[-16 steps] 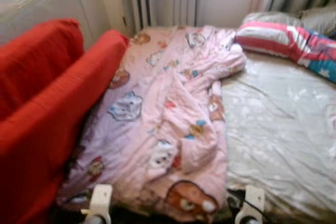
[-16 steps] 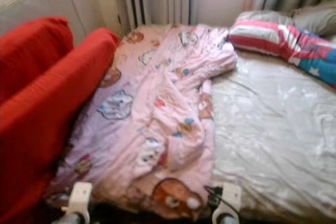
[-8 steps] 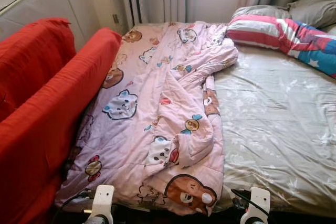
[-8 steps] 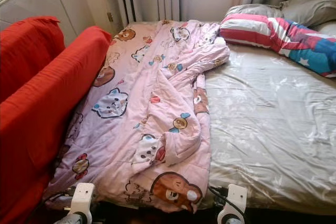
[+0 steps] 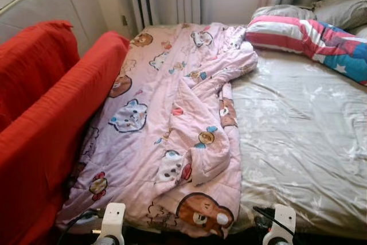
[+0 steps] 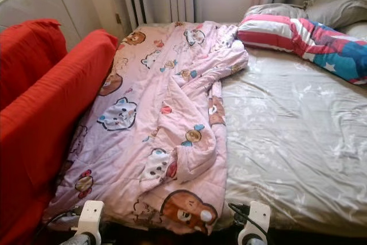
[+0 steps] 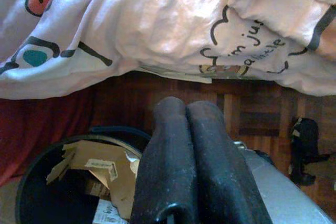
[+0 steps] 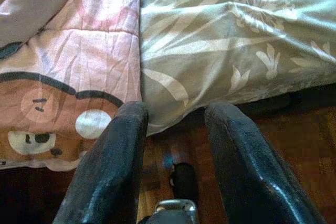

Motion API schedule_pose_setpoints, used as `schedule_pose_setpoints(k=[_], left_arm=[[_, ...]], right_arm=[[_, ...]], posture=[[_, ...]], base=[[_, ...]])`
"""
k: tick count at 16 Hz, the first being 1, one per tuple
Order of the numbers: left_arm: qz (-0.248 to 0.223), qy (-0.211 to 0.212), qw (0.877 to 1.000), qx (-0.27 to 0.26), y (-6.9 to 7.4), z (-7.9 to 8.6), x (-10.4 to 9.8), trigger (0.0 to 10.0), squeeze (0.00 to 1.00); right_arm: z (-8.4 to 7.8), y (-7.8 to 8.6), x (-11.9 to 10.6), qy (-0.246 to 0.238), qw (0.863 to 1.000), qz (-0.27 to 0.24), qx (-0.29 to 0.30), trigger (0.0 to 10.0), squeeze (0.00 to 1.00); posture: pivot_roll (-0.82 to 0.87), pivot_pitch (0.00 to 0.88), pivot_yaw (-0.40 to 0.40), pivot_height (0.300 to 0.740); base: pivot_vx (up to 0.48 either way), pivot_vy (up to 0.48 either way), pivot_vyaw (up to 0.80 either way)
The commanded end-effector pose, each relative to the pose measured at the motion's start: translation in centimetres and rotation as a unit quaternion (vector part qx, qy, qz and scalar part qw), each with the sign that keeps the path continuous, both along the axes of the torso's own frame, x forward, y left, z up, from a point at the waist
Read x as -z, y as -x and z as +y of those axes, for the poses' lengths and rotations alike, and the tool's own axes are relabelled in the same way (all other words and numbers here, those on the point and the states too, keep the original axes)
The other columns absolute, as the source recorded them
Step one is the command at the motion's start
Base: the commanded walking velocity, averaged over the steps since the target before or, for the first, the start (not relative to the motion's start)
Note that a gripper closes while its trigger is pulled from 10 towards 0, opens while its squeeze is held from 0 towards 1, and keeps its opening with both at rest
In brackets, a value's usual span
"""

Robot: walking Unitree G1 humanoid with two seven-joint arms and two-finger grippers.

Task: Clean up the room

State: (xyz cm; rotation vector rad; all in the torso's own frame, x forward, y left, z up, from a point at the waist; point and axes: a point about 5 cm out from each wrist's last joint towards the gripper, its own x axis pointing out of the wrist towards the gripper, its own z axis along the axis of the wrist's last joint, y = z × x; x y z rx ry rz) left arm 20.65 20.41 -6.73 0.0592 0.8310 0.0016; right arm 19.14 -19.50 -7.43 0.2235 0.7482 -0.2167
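The left end effector (image 7: 191, 129) hangs low at the foot of the bed (image 5: 304, 142), fingers pressed together and gripping nothing. Just beyond its tips the hem of the pink cartoon quilt (image 5: 172, 124) droops over the bed edge; below it stands a dark bin (image 7: 58, 182) holding cardboard scraps. The right end effector (image 8: 176, 129) hangs with fingers apart and empty, the quilt corner and grey sheet (image 8: 236, 40) just ahead. A red sofa (image 5: 40, 130) flanks the quilt, and a striped pillow (image 5: 304, 35) lies far beyond.
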Motion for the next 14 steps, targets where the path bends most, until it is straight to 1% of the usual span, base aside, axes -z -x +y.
schedule_pose_setpoints(k=[1,5,6,7,9,10,14], left_arm=[[0.012,-0.005,1.0,-0.009,0.7,0.8,0.3,10.0,0.0],[0.008,-0.004,1.0,-0.006,0.5,0.6,0.2,10.0,0.0],[0.006,-0.002,1.0,-0.004,0.3,0.4,0.1,10.0,0.0],[0.004,-0.001,1.0,-0.003,0.3,0.3,0.1,10.0,0.0],[0.001,0.002,1.0,-0.002,0.1,0.1,0.0,10.0,0.0],[0.0,0.003,1.0,0.0,0.1,0.0,0.0,10.0,0.0],[-0.003,0.004,1.0,0.008,0.1,-0.2,0.0,10.0,0.0]], right_arm=[[0.3,0.1,0.1,-0.005,1.0,0.0,-0.001,10.0,0.0],[0.3,-0.3,-0.1,-0.007,1.0,-0.007,0.001,10.0,0.0],[0.2,-0.6,-0.3,-0.011,1.0,-0.014,0.013,10.0,0.0],[0.1,-0.8,-0.5,-0.014,1.0,-0.02,0.017,10.0,0.0],[0.0,-1.9,-1.1,-0.019,0.999,-0.044,0.022,10.0,0.0],[0.0,-2.7,-1.7,-0.021,0.998,-0.06,0.02,10.0,0.0],[0.4,-5.2,-3.4,-0.032,0.994,-0.107,0.012,10.0,0.0]], posture=[[0.02,0.086,0.055,0.74],[0.02,0.088,0.055,0.74],[0.02,0.089,0.056,0.74],[0.02,0.089,0.056,0.74],[0.02,0.091,0.056,0.74],[0.02,0.094,0.056,0.74],[0.02,0.113,0.053,0.74]], base=[[0.281,0.0,0.0],[0.279,0.0,0.0],[0.277,0.0,0.0],[0.0,0.0,0.0],[0.0,0.0,0.0],[0.0,0.0,0.0],[0.0,0.0,0.0]])
